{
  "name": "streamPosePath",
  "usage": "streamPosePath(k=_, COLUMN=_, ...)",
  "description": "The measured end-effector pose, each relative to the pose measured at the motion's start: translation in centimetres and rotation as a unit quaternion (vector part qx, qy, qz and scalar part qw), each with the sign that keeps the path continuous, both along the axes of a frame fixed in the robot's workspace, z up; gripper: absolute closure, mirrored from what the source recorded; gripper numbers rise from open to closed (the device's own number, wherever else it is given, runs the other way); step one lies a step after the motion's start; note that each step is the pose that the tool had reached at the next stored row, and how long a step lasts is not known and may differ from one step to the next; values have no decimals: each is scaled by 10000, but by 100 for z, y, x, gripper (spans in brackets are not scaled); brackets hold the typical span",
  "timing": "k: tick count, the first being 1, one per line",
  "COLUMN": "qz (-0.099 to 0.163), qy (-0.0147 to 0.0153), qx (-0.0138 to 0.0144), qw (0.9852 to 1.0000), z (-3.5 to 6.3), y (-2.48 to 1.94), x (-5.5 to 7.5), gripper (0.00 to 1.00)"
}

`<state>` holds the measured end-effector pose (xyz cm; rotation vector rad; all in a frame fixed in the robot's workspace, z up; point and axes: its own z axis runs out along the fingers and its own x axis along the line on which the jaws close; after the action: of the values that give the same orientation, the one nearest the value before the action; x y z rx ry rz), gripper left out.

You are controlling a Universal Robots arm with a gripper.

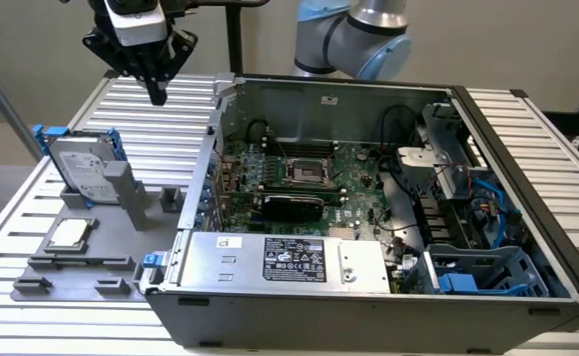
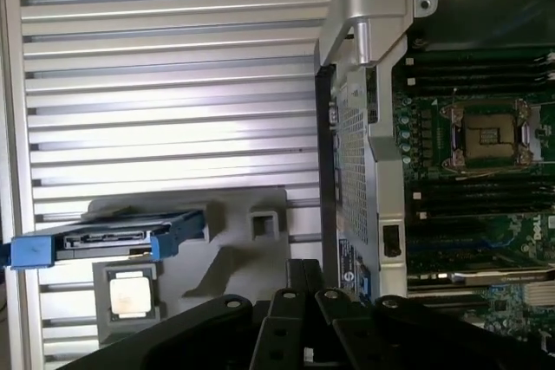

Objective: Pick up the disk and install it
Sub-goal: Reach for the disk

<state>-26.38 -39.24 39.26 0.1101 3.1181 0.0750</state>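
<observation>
The disk (image 1: 81, 165), a silver hard drive with a white label in a bright blue frame, stands on edge in a grey holder (image 1: 121, 200) on the exterior view's left. In the wrist view the disk (image 2: 104, 244) shows edge-on with its blue frame. My gripper (image 1: 156, 95) hangs above the ribbed table behind the disk, apart from it, fingers together and shut on nothing. Its black fingers (image 2: 303, 283) meet in the wrist view.
An open computer case (image 1: 368, 208) with motherboard (image 1: 299, 178) fills the middle and right. A large silver box with a black label (image 1: 284, 259) sits at its front. A small square CPU chip (image 1: 70, 233) lies on the grey holder near the disk. Ribbed table (image 1: 161, 119) surrounds all.
</observation>
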Motion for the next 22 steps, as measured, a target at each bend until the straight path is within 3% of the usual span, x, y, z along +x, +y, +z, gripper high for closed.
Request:
streamPosePath(k=13, qz=0, qy=0, qx=0, qw=10000, z=-10, y=133, x=-591, gripper=89)
streamPosePath(k=22, qz=0, qy=0, qx=0, qw=10000, z=-94, y=166, x=-997, gripper=89)
